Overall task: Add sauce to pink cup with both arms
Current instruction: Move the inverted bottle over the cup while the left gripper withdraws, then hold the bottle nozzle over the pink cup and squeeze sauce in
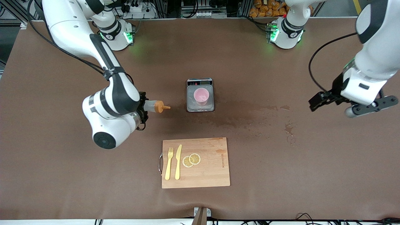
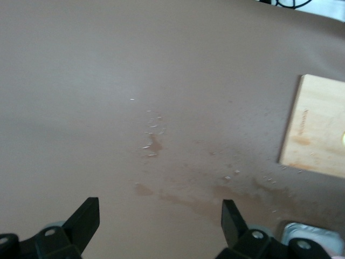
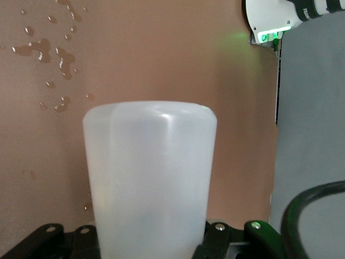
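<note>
The sauce bottle (image 1: 155, 106) is whitish with an orange nozzle. My right gripper (image 1: 144, 107) is shut on its body and holds it lying sideways above the table, nozzle pointing at the pink cup (image 1: 201, 96) and a short way from it. The bottle's body fills the right wrist view (image 3: 150, 178). The cup stands upright on the steel scale (image 1: 200, 107) in the middle of the table. My left gripper (image 1: 315, 103) is open and empty over the left arm's end of the table; in the left wrist view (image 2: 159, 208) only bare tablecloth lies between its fingers.
A wooden cutting board (image 1: 212, 175) lies nearer to the front camera than the scale, with a yellow fork (image 1: 169, 162), a yellow knife (image 1: 178, 161) and two lemon slices (image 1: 191, 160). Wet stains (image 1: 289, 128) mark the cloth between the scale and the left gripper.
</note>
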Robot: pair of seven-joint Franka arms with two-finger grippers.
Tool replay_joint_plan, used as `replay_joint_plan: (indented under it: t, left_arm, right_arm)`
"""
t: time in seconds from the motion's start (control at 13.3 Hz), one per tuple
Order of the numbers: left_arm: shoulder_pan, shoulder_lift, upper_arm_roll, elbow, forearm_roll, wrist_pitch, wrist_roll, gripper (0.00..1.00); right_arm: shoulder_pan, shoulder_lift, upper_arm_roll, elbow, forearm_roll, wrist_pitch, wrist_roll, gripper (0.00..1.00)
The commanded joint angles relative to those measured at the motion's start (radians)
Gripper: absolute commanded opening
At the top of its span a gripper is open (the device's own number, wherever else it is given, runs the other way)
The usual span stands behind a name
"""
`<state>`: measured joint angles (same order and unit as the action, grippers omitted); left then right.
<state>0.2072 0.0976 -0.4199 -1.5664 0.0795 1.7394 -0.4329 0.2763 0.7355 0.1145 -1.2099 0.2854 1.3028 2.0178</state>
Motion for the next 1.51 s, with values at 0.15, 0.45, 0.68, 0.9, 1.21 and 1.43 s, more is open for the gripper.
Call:
replay_joint_plan:
  t: [0.15, 0.45, 0.68, 0.9, 1.21, 1.43]
  left_arm:
    - [-0.086, -0.085, 0.231, -0.006, -0.148, -0.098, 0.256, 1.00]
    - [-0.086, -0.136, 0.243, -0.006, -0.141, -0.158, 0.267, 1.00]
    - [-0.092, -0.171, 0.247, -0.017, -0.139, -0.213, 0.289, 1.00]
    - [-0.097, -0.171, 0.259, -0.017, -0.138, -0.213, 0.289, 1.00]
    - [-0.146, -0.171, 0.302, -0.015, -0.138, -0.221, 0.289, 1.00]
    - [-0.141, -0.162, 0.299, -0.018, -0.136, -0.225, 0.287, 1.00]
  right_arm:
    - [0.072, -0.005, -0.009, 0.009, -0.022, 0.024, 0.130, 0.35]
    - [0.127, 0.005, -0.009, 0.004, -0.061, 0.030, 0.211, 0.33]
    - [0.152, 0.005, -0.009, 0.001, -0.063, 0.024, 0.226, 0.32]
    - [0.181, 0.009, -0.007, 0.001, -0.086, 0.019, 0.289, 0.32]
    - [0.213, 0.010, -0.007, -0.002, -0.089, -0.004, 0.318, 0.32]
    - [0.253, 0.012, -0.007, -0.006, -0.091, -0.004, 0.329, 0.32]
